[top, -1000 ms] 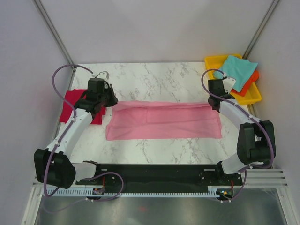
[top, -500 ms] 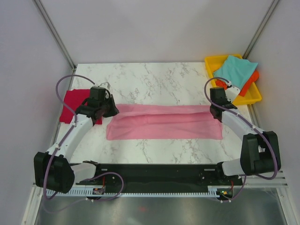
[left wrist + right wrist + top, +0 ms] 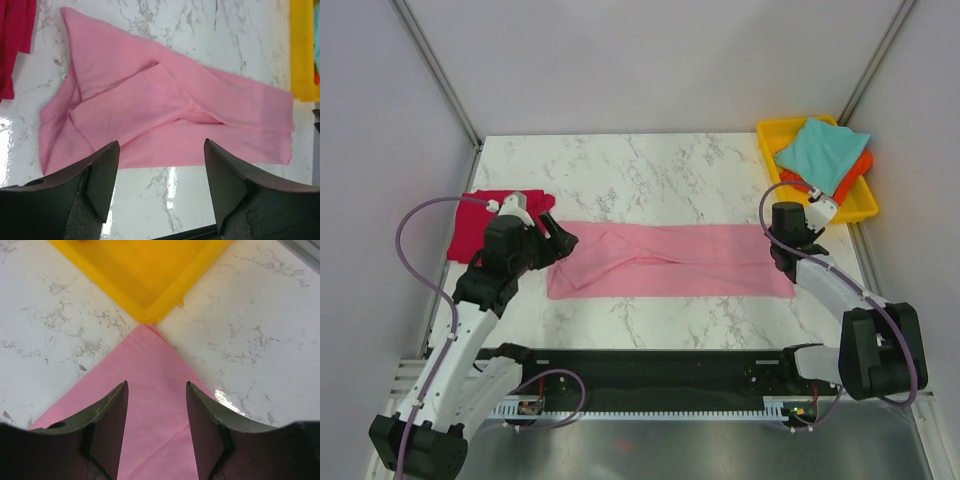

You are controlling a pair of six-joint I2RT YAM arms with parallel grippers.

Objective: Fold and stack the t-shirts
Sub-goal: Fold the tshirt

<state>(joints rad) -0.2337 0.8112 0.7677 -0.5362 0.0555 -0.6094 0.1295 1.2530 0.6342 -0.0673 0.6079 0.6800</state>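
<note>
The left gripper [image 3: 160, 150] hangs spread wide and empty above the pink shirt [image 3: 670, 260], a long folded strip on the table [image 3: 650, 170]. The right gripper [image 3: 156, 387], likewise parted, is over its right corner, beside the yellow tray [image 3: 767, 135].

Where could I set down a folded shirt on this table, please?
The widest bare marble is the far strip, between the pink shirt and the back wall, bordered by the red shirt and yellow tray. A narrower strip runs along the pink shirt's near edge. Its ends are crowded by the left gripper and right gripper.
</note>
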